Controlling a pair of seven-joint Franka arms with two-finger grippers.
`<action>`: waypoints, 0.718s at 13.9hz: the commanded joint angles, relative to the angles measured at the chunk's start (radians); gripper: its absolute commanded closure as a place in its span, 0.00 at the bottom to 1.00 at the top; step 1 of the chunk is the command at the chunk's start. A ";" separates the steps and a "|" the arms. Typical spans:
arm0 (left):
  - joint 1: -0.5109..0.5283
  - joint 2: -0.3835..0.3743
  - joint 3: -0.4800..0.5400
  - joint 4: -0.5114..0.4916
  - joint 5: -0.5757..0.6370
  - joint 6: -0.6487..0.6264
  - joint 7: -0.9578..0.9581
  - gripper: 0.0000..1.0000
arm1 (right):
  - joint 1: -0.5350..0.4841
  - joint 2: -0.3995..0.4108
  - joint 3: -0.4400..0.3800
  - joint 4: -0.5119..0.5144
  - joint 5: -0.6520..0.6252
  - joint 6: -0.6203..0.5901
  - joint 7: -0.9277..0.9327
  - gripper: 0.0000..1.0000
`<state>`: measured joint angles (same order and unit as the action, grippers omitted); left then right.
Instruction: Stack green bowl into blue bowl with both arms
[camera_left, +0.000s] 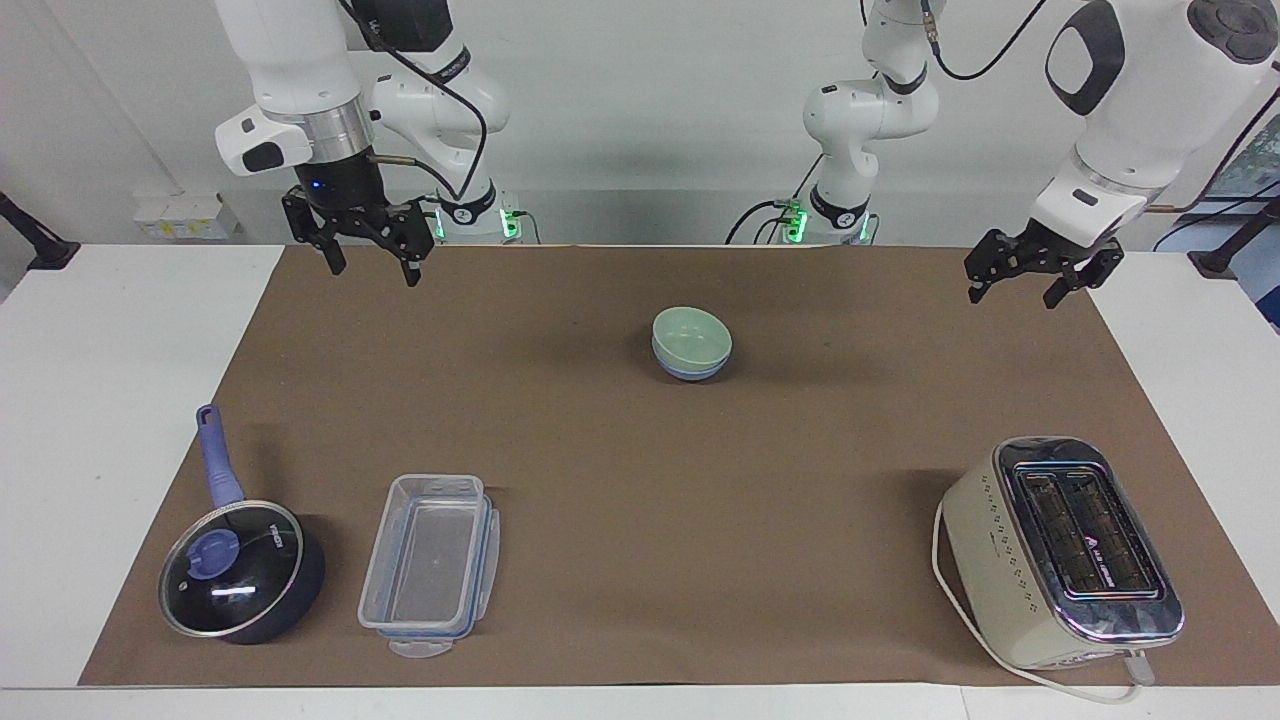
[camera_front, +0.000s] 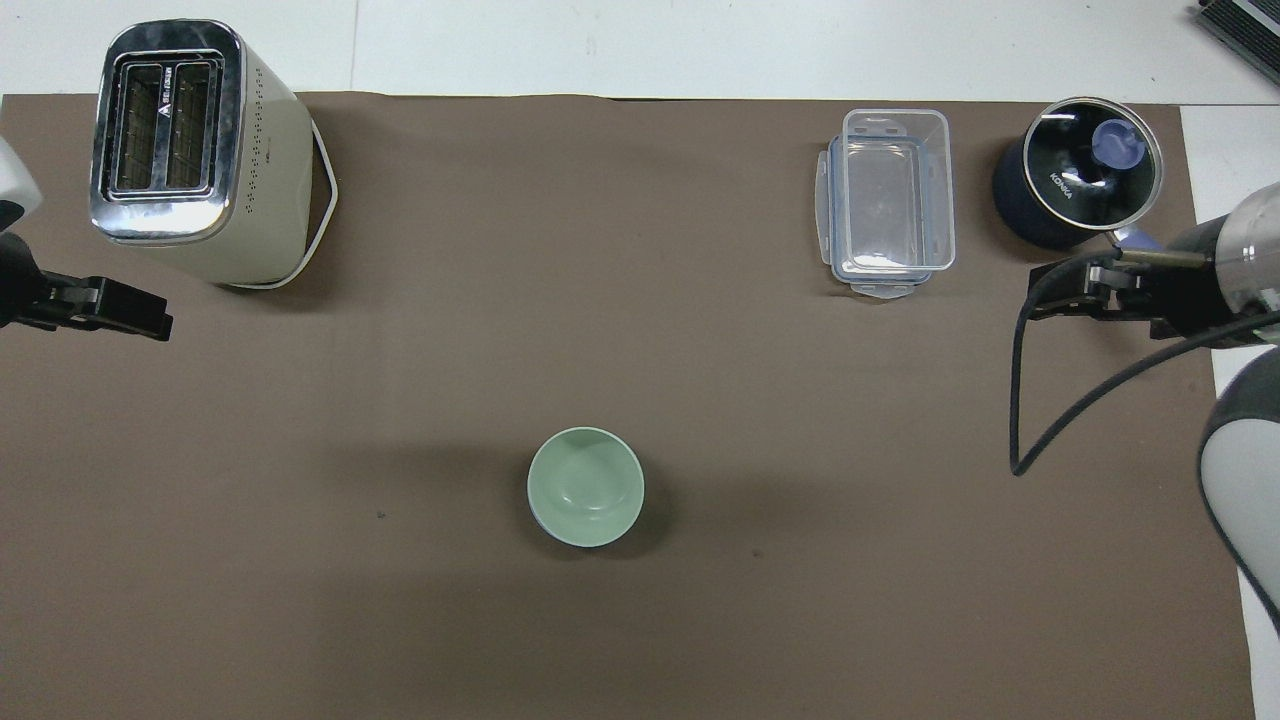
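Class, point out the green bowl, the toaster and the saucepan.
green bowl (camera_front: 585, 485), overhead view, inside bottom.
toaster (camera_left: 1085, 545), facing view, slotted top.
saucepan (camera_left: 232, 568), facing view, glass lid.

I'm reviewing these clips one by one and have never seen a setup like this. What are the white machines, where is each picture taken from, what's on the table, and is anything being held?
Two white robot arms stand at a table. One picture faces them from across it; the other looks down from above their end. The green bowl sits nested in the blue bowl mid-mat. Farther from the arms are a toaster, a clear container and a lidded saucepan. The right gripper and left gripper both hang open and empty above the mat's ends, holding nothing.
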<state>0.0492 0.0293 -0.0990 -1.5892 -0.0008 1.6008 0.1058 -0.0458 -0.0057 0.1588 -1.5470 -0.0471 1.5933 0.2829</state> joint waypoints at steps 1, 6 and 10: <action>0.014 0.004 -0.010 0.015 0.019 -0.019 0.000 0.00 | -0.019 0.000 0.013 -0.004 -0.002 -0.024 -0.040 0.00; 0.014 0.004 -0.010 0.015 0.019 -0.019 0.000 0.00 | -0.026 -0.010 0.010 -0.013 0.033 -0.027 -0.042 0.00; 0.014 0.004 -0.010 0.015 0.019 -0.019 0.000 0.00 | -0.031 0.001 0.010 -0.001 0.039 -0.016 -0.060 0.00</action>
<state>0.0492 0.0293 -0.0990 -1.5892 -0.0008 1.6008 0.1058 -0.0544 -0.0030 0.1587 -1.5485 -0.0315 1.5736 0.2604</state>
